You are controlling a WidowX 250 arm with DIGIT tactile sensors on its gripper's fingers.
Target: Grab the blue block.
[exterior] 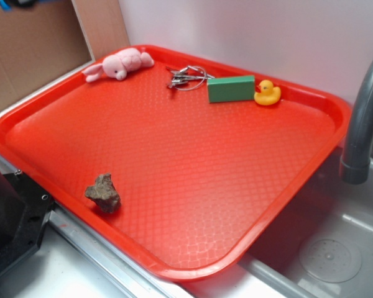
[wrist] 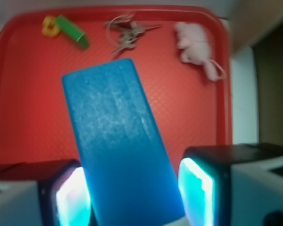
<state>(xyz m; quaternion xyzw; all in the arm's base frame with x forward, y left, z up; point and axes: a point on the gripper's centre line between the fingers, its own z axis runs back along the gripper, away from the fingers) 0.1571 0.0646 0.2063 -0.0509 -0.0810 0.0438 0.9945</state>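
The gripper [wrist: 132, 197] clamps the blue block [wrist: 120, 141] by its long sides, lifted above the red tray [wrist: 9, 94] for a secure hold.

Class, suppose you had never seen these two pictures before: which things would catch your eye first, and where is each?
In the wrist view, the blue block fills the middle, clamped in the pincer. In the exterior view, the red tray dominates, with a pink plush toy at its far corner and a brown rock near its front edge.

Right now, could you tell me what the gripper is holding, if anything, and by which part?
The gripper holds the blue block, its fingers pressed against the block's two long sides at the near end.
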